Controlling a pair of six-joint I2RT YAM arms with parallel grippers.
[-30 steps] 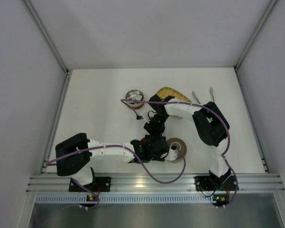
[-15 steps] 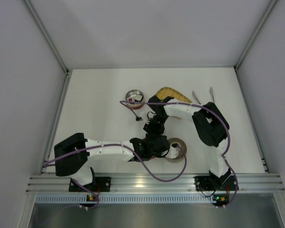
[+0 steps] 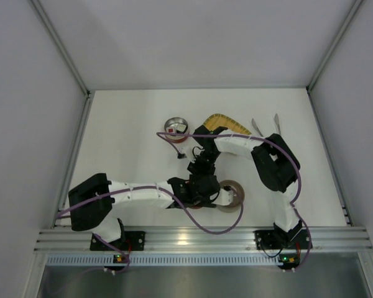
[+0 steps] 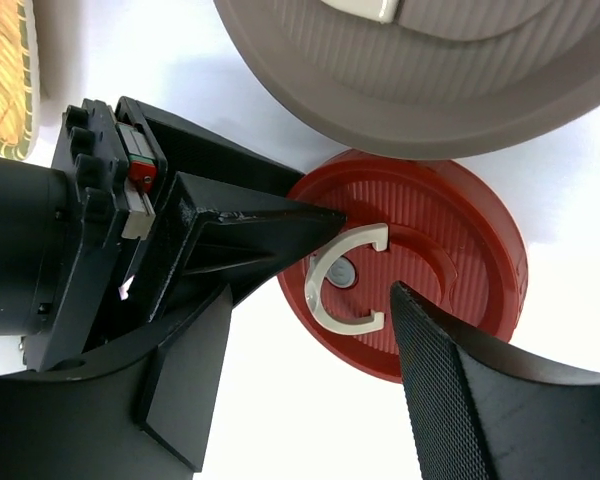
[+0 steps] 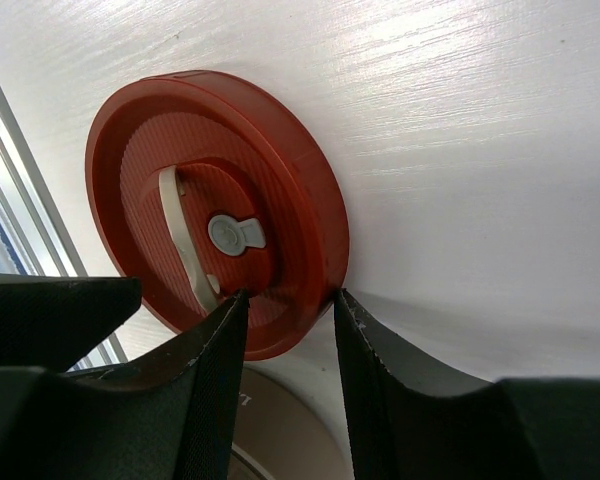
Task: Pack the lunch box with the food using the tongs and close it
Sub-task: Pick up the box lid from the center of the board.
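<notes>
Top view: both arms crowd together at mid-table. The tongs [image 3: 255,127] lie unused far right, and food [image 3: 177,128] sits in the tin [image 3: 166,126].

Left wrist: the left gripper [image 4: 315,300] is spread wide, straddling the red lid [image 4: 450,250], probably to take it.

Right wrist: the right gripper [image 5: 288,320] pinches the lid's rim and props it up.

Red, grey and yellow on white
Ribbed red lid [image 4: 470,250] with cream ring [image 4: 317,290]; ribbed grey lid [image 4: 430,90]; woven yellow tray [image 4: 5,70]; white desk [image 5: 460,120].
</notes>
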